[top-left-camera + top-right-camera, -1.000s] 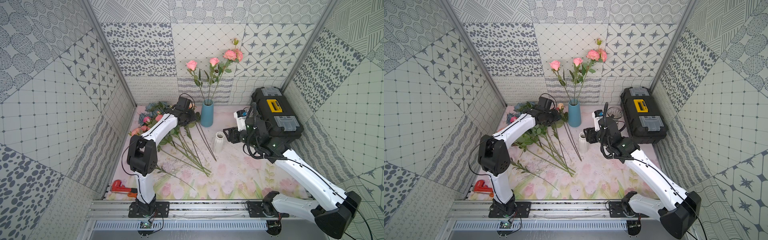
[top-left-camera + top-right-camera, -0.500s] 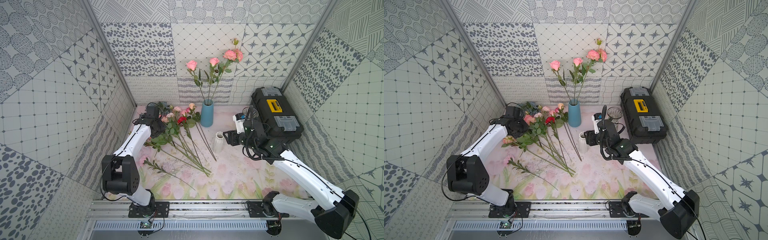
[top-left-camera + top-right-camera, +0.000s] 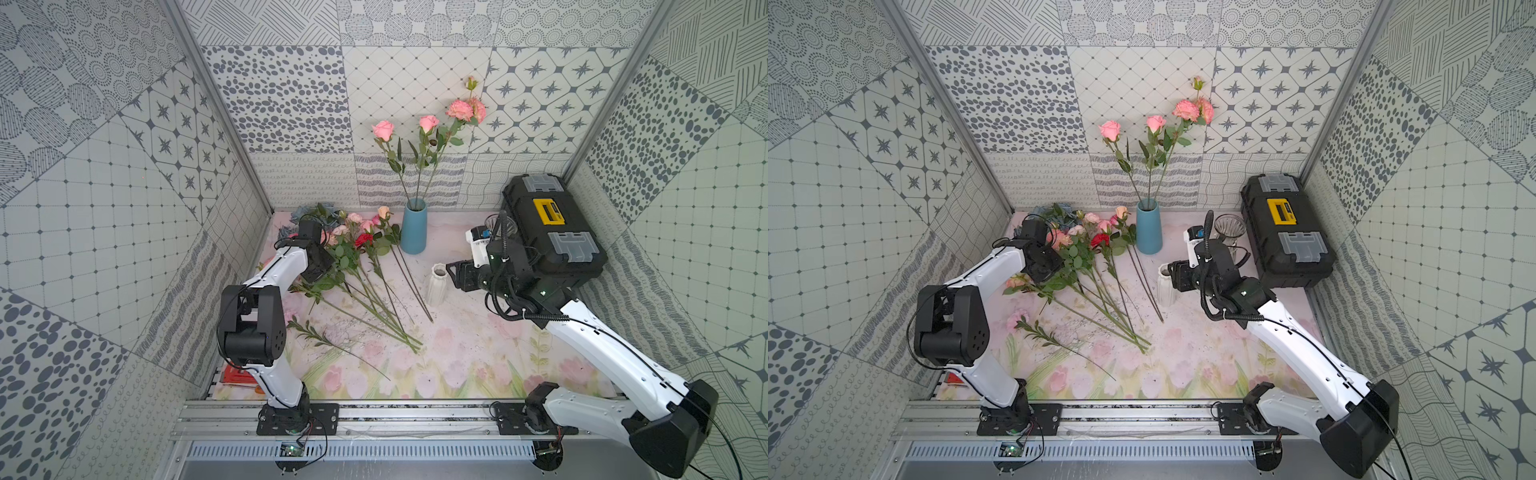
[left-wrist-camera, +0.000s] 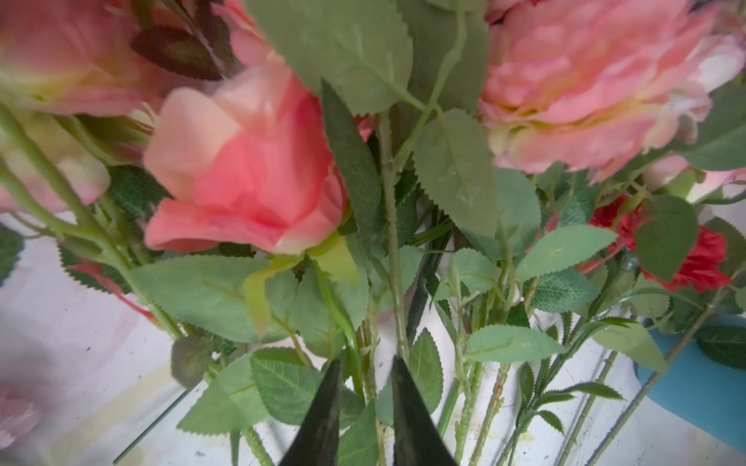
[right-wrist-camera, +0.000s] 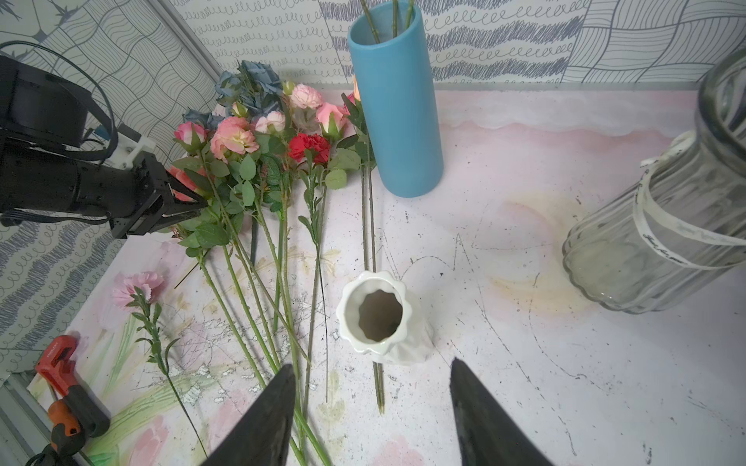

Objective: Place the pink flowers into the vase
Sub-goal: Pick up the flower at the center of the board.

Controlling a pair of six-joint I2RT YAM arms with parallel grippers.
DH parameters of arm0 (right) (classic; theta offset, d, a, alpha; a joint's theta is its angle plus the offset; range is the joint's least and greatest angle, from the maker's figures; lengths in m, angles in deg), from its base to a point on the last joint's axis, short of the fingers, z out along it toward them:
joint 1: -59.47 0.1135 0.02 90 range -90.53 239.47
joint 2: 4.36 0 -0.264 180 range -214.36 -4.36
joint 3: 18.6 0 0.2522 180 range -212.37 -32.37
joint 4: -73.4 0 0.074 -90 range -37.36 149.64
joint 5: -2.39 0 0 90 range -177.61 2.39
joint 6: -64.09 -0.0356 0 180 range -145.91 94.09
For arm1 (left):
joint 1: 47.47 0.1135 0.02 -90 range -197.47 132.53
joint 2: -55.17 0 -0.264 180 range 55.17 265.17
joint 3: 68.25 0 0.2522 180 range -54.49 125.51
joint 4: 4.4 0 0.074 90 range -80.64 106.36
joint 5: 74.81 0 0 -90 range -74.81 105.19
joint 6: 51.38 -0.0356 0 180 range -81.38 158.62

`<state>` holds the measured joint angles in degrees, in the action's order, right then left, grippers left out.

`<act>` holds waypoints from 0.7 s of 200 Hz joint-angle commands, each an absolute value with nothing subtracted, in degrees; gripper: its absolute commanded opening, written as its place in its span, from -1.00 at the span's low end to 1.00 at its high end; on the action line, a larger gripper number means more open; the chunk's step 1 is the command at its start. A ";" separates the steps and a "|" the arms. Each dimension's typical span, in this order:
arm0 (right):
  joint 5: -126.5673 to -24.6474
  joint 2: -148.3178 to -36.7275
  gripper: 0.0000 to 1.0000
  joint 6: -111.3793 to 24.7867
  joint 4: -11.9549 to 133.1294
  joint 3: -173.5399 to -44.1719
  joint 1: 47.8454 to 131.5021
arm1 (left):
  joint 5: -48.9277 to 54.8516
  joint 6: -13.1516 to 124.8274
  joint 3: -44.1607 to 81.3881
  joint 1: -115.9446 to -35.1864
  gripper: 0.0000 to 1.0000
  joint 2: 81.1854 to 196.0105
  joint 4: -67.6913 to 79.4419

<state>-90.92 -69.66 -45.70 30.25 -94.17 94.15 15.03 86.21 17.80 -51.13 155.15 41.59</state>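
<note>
Found left gripper (image 4: pixel 364 367) part open around a green stem among the pink flowers (image 3: pixel 354 217) lying on the counter (image 3: pixel 457 345) beside the blue vase (image 3: pixel 413 228), right gripper (image 5: pixel 371 365) open and empty near a white vase (image 5: pixel 415 339).

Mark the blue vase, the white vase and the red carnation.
blue vase (image 3: pixel 414 230), in a top view, middle of body.
white vase (image 5: pixel 418 331), right wrist view, ribbed side wall.
red carnation (image 5: pixel 309 146), right wrist view, centre of bloom.

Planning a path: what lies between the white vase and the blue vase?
Two thin flower stems lying on the mat, shown in the right wrist view.
</note>
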 commanded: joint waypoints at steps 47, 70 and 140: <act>-90.90 -70.37 0.23 -45.95 31.86 -95.33 93.93 | 11.87 87.92 19.14 -50.53 -0.55 159.07 35.52; -91.01 -70.72 0.23 -45.91 31.75 -95.64 93.92 | 11.57 88.10 19.50 -50.50 -0.55 160.44 35.53; -91.20 -70.73 0.23 -45.86 31.42 -95.83 93.87 | 12.91 88.82 18.56 -50.70 -1.00 158.66 33.77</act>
